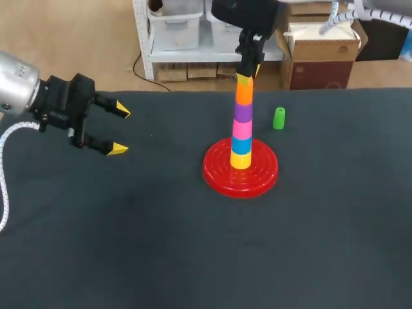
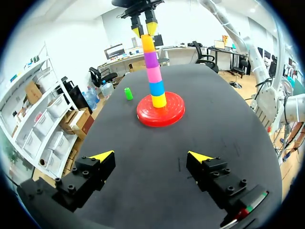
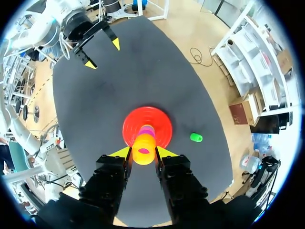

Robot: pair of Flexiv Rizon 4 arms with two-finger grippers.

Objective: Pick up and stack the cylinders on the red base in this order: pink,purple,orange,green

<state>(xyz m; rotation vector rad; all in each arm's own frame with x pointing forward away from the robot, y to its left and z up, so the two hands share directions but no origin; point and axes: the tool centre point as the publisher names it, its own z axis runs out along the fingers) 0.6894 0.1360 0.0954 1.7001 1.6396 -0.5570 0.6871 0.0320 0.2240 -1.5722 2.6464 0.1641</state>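
Right end effector (image 3: 144, 152) gripping stacked orange cylinder (image 1: 244, 94), green cylinder (image 1: 279, 118) nearby

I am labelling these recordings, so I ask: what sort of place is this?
Probably a robot laboratory test bench: a left gripper and a right gripper hang over one dark table that holds a red base with a stack of coloured cylinders.
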